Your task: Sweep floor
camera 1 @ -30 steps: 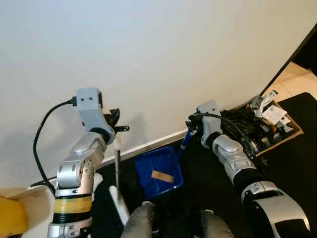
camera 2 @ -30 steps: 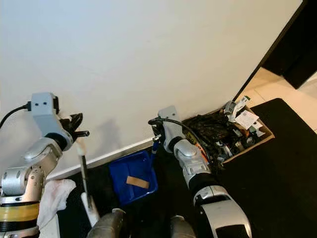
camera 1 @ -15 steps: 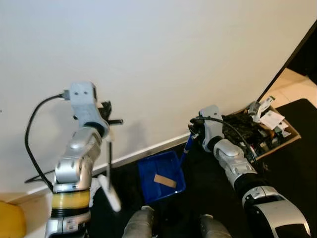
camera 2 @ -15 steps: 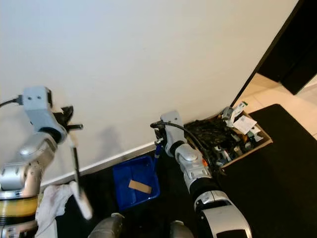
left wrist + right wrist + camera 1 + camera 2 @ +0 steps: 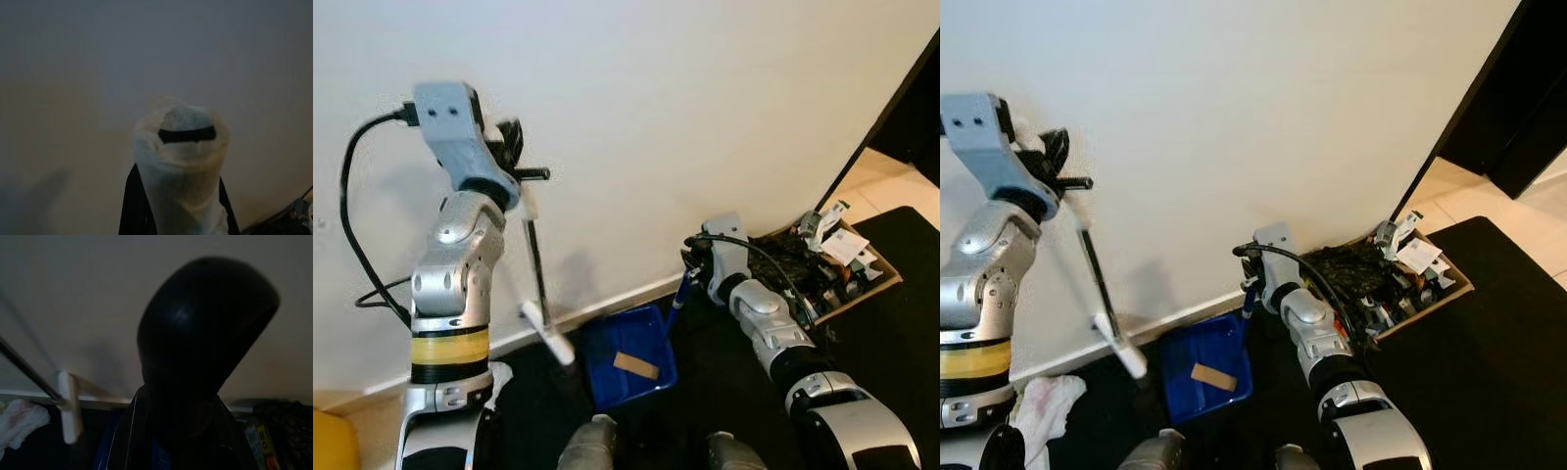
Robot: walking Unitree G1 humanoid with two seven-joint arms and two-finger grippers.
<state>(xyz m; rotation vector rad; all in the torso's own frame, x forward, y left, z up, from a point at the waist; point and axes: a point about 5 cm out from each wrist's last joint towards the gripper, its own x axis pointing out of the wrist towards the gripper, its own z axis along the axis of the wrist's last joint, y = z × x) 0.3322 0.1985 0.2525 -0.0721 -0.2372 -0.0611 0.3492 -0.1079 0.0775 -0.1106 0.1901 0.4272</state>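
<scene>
Your left gripper (image 5: 517,168) is raised high against the white wall and clamped on the pale padded top of the thin dark-handled broom (image 5: 537,274), whose white head (image 5: 548,333) hangs clear of the floor, just beside the blue plastic dustpan (image 5: 631,357). Your right gripper (image 5: 690,257) is low, closed around the upper end of the dustpan's blue upright handle (image 5: 677,292), with the pan resting on the black floor mat (image 5: 724,382) against the white baseboard (image 5: 607,299). A small tan flat scrap (image 5: 633,365) lies inside the pan.

Judging from this, the main risk is the swinging broom head: bring it down carelessly and it could knock the pan's rim and shift it, or flick the scrap back out. Tilting the pan handle too far could also spill the scrap. The black cable (image 5: 357,235) looping off your left arm could snag.

Beyond the pan, past your right arm, an open cardboard box of dark tangled clutter (image 5: 822,259) sits by the wall; it holds white paper labels, too small to read. A crumpled white cloth (image 5: 1043,406) lies on the floor on the pan's other side
</scene>
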